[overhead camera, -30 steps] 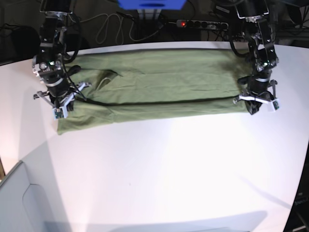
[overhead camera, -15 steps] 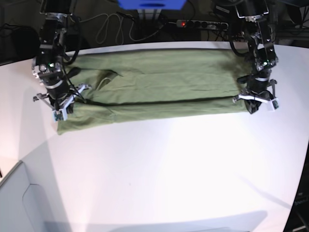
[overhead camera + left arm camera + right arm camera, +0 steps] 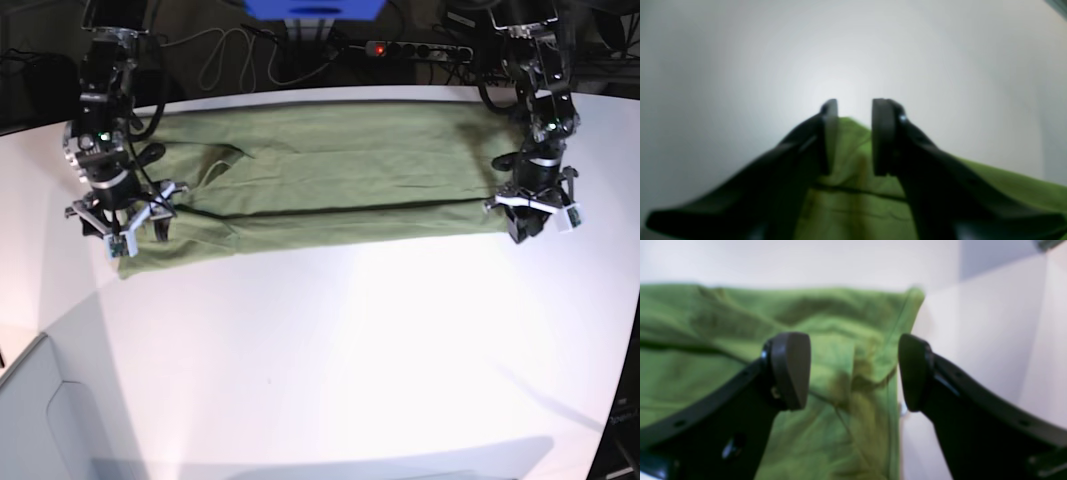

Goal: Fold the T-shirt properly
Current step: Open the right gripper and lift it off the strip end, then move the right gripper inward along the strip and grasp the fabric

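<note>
Olive-green T-shirt, folded lengthwise into a long band, lying flat across the far half of a white tabletop.

Tabletop (image 3: 330,350): white, near half bare. T-shirt (image 3: 330,175): wrinkled band spanning almost from one arm to the other, a dark fold line running along its length, near edge slightly uneven. Right end effector (image 3: 853,373): poised over the band's end at the base view's left, fingers (image 3: 790,370) spread wide, creased green cloth and a hem edge lying between and below them, nothing gripped. Left end effector (image 3: 854,136): over the opposite end, fingers (image 3: 882,136) parted by a narrower gap, a corner of cloth showing below, not pinched. Power strip (image 3: 420,49): behind the tabletop, red light showing, among dark cables.
</note>
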`<state>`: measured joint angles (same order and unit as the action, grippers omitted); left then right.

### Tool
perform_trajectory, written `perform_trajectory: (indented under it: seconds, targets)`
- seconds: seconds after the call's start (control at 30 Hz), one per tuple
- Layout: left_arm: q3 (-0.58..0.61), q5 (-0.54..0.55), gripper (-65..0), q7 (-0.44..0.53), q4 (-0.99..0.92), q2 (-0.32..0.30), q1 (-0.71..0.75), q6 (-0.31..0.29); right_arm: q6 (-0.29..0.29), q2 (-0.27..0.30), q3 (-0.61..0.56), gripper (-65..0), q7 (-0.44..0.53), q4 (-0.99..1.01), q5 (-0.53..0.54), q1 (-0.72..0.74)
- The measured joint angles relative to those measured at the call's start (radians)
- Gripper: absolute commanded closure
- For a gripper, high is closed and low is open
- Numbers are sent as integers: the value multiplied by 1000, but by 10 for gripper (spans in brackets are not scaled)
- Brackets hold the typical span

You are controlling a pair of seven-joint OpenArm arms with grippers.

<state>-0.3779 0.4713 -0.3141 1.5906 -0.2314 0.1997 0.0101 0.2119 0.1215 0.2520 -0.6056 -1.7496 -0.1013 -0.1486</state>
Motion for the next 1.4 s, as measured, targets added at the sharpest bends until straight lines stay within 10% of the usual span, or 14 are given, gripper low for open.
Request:
perform_trajectory:
  seconds: [0.87, 1.4]
  targets:
    - [-4, 1, -274, -2, 40, -2, 35, -6, 2, 45, -25, -396, -116, 129, -3, 111]
    - [-5, 1, -274, 0, 37, -1, 35, -6, 133, 39, -50, -401, -121, 140, -2, 58]
